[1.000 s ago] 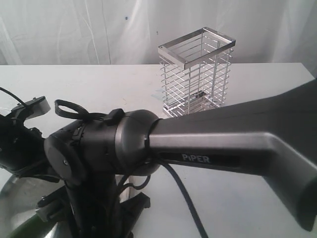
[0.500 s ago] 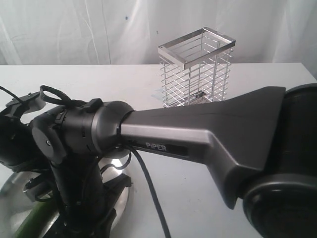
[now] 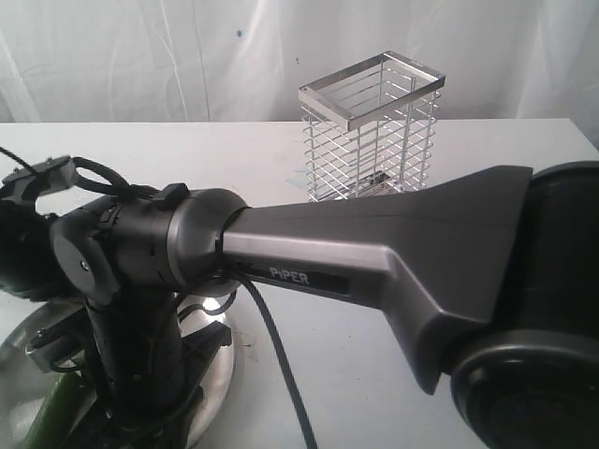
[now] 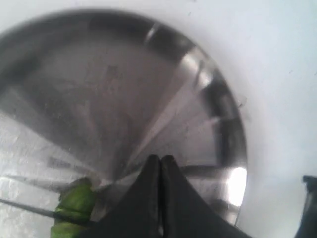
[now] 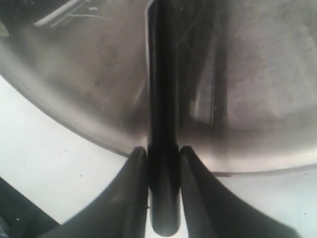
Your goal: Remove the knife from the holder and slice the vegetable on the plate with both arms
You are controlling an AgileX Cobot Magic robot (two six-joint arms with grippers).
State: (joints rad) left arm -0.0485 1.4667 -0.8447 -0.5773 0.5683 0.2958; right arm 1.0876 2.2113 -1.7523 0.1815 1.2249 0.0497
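Reading left to right across the exterior view: we see the vegetable (image 3: 49,412), green and slender, at the left edge of the plate (image 3: 223,360), w/ its long axis running up from the bottom edge of that view. Our left gripper (image 4: 160,166) hovers over the plate, jaws pressed together on nothing; in the left wrist view a green cut end of the vegetable sits just beside them. Our right gripper (image 5: 164,153) is clamped on the black handle of the knife (image 5: 163,99), blade stretching away across the plate. Its arm blocks the cutting spot, so blade-to-vegetable gap: can't tell. The holder (image 3: 372,131) stands well apart at the back of the worktop (image 3: 356,355), no knife in it. Count: 1 vegetable, 1 knife, 1 plate, 1 holder, 2 arms.
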